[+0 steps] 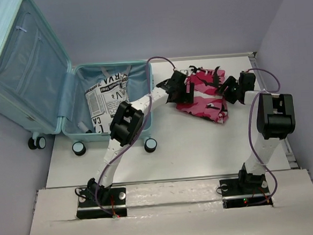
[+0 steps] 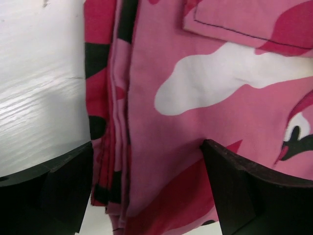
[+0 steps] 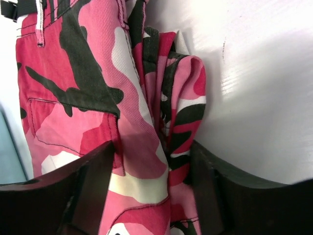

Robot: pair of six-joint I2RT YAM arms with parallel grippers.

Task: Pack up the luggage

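Already open, the rigid-shelled luggage lies left of the left end effector. The camo garment looks soft, so pinch its folded edges. The left jaws stand apart astride one edge. The right end effector brackets the other, and I cannot tell whether it grips.

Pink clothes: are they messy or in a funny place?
A bit. The clothes lie in a crooked, rumpled bundle on the table, outside the open suitcase, their folded layers splaying at one end. Nothing looks spilled or broken.
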